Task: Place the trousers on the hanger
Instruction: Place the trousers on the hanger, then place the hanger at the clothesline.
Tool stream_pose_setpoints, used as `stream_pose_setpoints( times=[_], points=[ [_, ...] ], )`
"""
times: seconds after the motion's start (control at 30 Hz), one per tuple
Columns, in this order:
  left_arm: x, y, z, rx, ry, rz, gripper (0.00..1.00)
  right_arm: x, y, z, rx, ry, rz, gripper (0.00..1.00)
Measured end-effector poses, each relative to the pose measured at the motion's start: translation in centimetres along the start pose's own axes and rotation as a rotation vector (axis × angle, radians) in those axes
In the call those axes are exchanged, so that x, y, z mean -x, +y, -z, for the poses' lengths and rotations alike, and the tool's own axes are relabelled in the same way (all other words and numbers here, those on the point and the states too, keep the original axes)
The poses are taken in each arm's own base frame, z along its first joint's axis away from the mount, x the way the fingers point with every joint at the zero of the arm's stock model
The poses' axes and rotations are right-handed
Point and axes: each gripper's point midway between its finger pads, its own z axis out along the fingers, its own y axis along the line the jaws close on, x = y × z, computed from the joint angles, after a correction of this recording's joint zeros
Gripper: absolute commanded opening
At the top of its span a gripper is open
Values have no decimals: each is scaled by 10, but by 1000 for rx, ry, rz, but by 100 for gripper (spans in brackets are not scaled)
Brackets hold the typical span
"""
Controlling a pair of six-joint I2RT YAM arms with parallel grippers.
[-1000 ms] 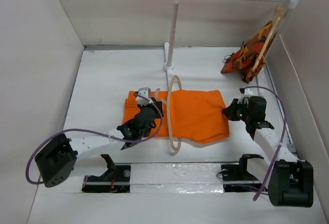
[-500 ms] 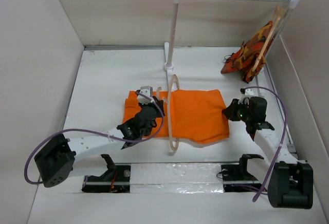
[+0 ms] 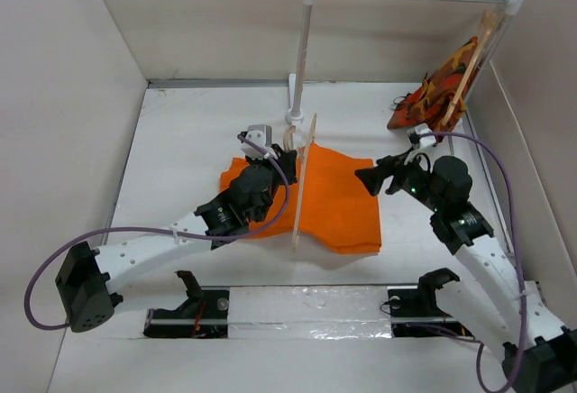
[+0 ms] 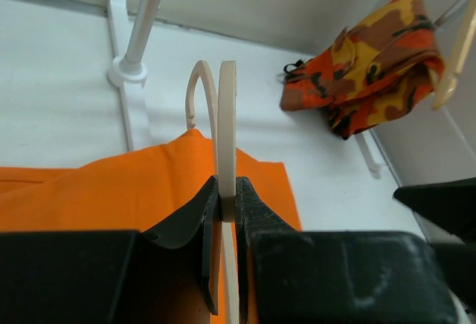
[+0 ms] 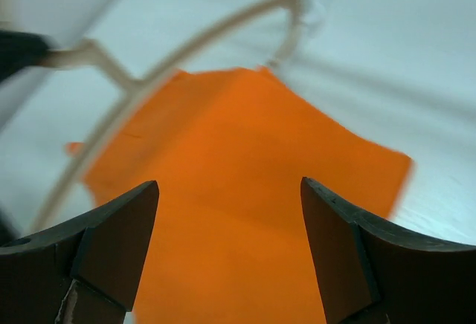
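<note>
Top view: left gripper clamps hanger on edge; trousers hang over its bar, both sides of it.
Left wrist: fingers pinch hanger.
Right wrist: right gripper released, over trousers.
Est. approx. midway; draping done.

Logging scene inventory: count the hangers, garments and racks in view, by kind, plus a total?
Hangers: 2, the gripped hanger and the loaded hanger.
Garments: 2, the orange trousers and the camouflage garment.
Racks: 1, the white rail stand.
Total: 5.
</note>
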Motion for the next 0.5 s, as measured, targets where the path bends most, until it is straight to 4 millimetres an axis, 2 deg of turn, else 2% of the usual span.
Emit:
stream_pose_setpoints(
  times=[0.03, 0.07, 0.13, 0.23, 0.37, 0.5],
  points=[
    [7, -6, 0, -10, -8, 5, 0, 11, 20, -1, 56, -26, -3, 85],
    [11, -10, 0, -17, -13, 6, 0, 18, 31, -2, 87, -48, -16, 86],
    [19, -20, 0, -36, -24, 10, 0, 20, 65, -8, 186, -56, -55, 87],
    [20, -33, -1, -65, -29, 10, 0, 11, 92, -26, 262, -25, -136, 87],
    [12, -44, -8, -78, -8, -10, 0, -23, 105, -56, 285, 84, -233, 86],
    [8, -45, -11, -78, 0, -26, 0, -44, 110, -71, 293, 130, -309, 75]
  ],
)
